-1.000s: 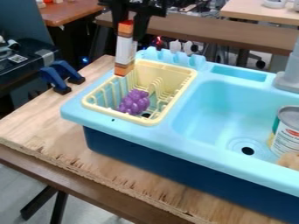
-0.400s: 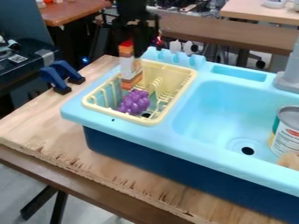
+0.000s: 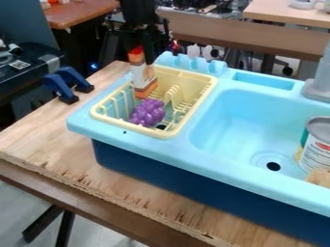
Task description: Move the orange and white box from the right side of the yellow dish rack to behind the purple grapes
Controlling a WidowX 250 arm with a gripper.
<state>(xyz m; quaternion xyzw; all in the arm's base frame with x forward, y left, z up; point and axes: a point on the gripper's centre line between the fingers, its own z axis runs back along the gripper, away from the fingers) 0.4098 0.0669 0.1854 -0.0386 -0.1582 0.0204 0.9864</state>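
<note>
Upright orange-and-white box (image 3: 143, 78) inside yellow rack (image 3: 190, 107), behind grapes (image 3: 147, 113)

Your one camera view looks from above the table's near side, slanting down across the wooden table (image 3: 42, 137) toward the brown bench (image 3: 258, 39) behind it. You see the blue sink unit (image 3: 193, 179) at an angle, its front wall and open top both facing you. The camera is near enough that the unit runs off the right edge, yet far enough back to take in the yellow rack (image 3: 126, 125) whole and some floor (image 3: 97, 231) at lower left.
</note>
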